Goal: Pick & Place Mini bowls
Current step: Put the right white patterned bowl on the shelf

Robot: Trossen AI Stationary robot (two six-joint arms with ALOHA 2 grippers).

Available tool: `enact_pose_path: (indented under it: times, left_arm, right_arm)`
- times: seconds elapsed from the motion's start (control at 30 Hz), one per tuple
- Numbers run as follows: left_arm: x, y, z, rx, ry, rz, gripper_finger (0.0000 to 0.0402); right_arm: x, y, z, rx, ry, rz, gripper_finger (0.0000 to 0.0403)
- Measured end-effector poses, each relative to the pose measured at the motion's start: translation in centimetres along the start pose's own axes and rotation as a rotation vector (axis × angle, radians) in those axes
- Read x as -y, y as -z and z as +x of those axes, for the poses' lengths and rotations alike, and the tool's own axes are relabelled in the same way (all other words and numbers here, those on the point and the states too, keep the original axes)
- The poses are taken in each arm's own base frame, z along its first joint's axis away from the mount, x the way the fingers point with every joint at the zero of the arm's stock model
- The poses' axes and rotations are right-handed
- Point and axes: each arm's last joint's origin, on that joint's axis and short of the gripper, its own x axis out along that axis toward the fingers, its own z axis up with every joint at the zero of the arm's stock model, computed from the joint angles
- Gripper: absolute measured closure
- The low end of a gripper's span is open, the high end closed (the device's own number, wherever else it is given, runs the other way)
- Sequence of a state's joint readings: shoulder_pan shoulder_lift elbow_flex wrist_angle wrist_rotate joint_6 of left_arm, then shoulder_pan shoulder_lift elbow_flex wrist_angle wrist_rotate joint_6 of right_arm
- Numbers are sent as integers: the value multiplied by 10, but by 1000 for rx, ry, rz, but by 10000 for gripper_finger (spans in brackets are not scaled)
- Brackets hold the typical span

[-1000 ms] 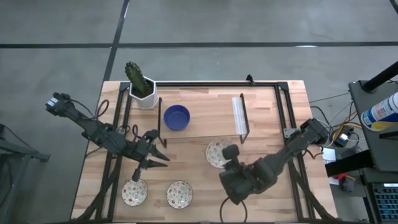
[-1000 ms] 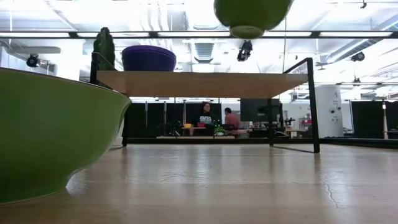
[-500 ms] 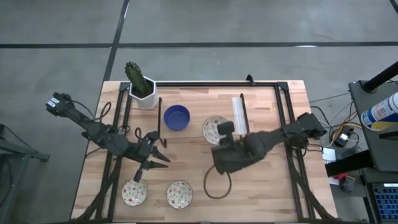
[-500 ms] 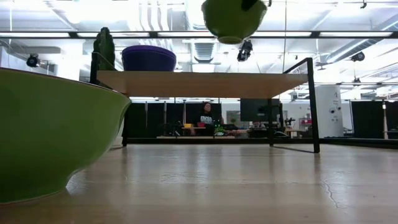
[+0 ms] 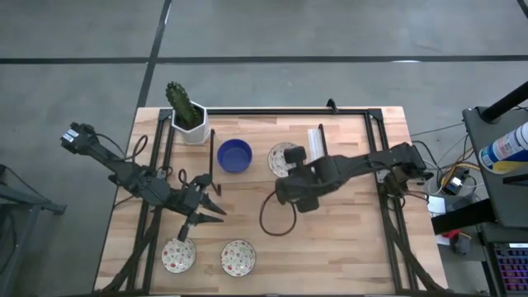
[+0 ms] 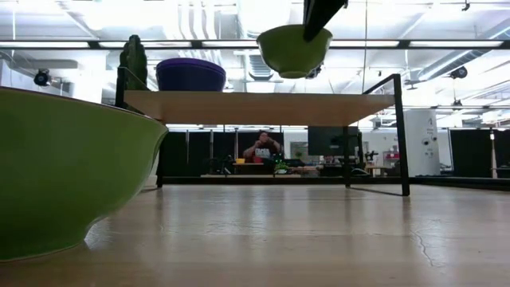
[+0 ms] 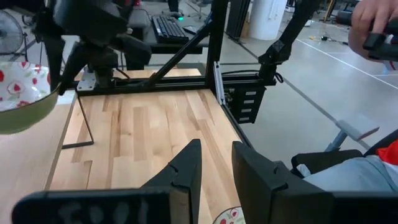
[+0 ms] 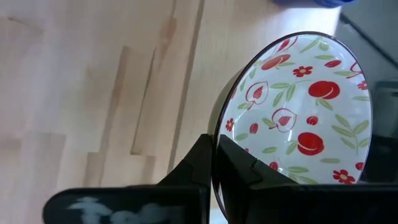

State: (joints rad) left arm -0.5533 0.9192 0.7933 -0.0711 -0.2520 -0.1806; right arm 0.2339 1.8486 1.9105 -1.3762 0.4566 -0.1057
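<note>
My right gripper (image 5: 291,163) is shut on a cream-white mini bowl (image 5: 283,157) with red-green pattern inside and a green outside, held over the raised wooden shelf (image 6: 255,107) next to the blue mini bowl (image 5: 234,155), which stands on that shelf. In the low view the held bowl (image 6: 293,49) hangs just above the shelf board. Two more patterned mini bowls (image 5: 178,255) (image 5: 238,257) sit on the table near its near edge. My left gripper (image 5: 208,209) waits open over the table's left half, above those bowls. My right gripper pinches the patterned bowl's rim (image 8: 219,127), one finger (image 8: 245,167) inside the bowl and one finger (image 8: 198,163) outside. The fingers come from the table's right side. The bowl is lifted clear of the shelf and sits about level, opening up.
A white pot with a green cactus (image 5: 186,113) stands at the shelf's far left corner. A black frame (image 5: 272,111) borders the table, with an upright post (image 6: 398,131). One green bowl (image 6: 64,179) stands right before the low camera. A person's hand (image 7: 372,23) shows beyond the table.
My right gripper carried the patterned bowl from over the table's middle toward the far edge and slightly left, ending beside the blue bowl above the shelf. The arm swung and stretched out across the table. In the low view the bowl came down toward the shelf board.
</note>
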Motion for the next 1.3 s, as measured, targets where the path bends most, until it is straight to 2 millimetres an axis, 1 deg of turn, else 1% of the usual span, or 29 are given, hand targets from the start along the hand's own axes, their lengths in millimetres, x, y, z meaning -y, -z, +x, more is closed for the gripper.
enact_pose_path:
  times: [0.1,0.37,0.5,0.6,0.73,0.93,1.03,1.17,1.3]
  left_arm:
    - [0,0,0,4,1,0,319]
    - [0,-1,0,9,1,0,319]
    - [0,-1,-1,10,2,0,319]
    - [0,-1,-1,11,2,0,319]
    - [0,-1,-1,11,2,0,319]
    - [0,-2,-1,12,2,-1,319]
    - [0,-2,-1,12,1,-1,319]
    - [0,-2,-1,13,2,0,319]
    - [0,-2,-1,14,2,0,319]
  right_arm:
    - [10,2,2,8,-47,32,392]
    - [37,12,-2,35,-46,77,392]
    - [50,15,5,45,-94,101,392]
    - [55,16,9,46,-111,102,392]
    - [57,19,20,34,-113,101,392]
    - [52,24,35,5,-122,94,392]
    - [50,26,38,16,-123,91,392]
    - [51,30,36,46,-128,104,392]
    - [51,36,40,30,-134,113,392]
